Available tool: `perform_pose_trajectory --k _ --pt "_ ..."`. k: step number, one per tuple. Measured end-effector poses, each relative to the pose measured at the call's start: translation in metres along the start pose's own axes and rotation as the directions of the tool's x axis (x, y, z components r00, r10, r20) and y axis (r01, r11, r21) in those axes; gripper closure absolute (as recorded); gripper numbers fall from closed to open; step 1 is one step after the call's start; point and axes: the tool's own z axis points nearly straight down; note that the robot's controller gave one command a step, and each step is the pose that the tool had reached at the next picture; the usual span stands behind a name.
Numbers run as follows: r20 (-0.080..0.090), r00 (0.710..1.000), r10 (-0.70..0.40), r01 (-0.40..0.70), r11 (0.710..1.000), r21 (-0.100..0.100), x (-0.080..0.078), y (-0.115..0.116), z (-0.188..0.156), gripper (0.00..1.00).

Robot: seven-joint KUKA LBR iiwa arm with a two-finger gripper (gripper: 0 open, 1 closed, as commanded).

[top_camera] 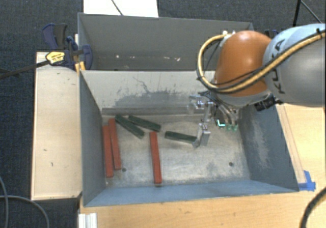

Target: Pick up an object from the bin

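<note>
Right now my pincer (201,138) is low in the bin (262,140), right of centre, at the right end of a short dark green bar (177,135). Can't tell how far it's open or whether it has the bar. Further left, two more green bars (133,126) lie close together near the back wall. One red bar (155,158) lies centre-front, and a red pair (111,150) lies side by side by the left wall.

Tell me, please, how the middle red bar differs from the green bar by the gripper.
The red bar runs front to back; the green bar lies crosswise. The red bar looks longer than the green bar. The green bar ends at the gripper; the red bar lies apart. Both lie flat.
</note>
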Motion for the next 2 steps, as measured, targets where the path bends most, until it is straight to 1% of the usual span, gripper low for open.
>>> perform_pose_trajectory --k 1,2 --pt "-0.001 0.987 0.162 -0.162 0.987 0.0 0.02 0.029 0.092 0.0" --pt "0.011 0.985 0.172 -0.172 0.985 -0.002 0.012 0.028 0.057 0.0"
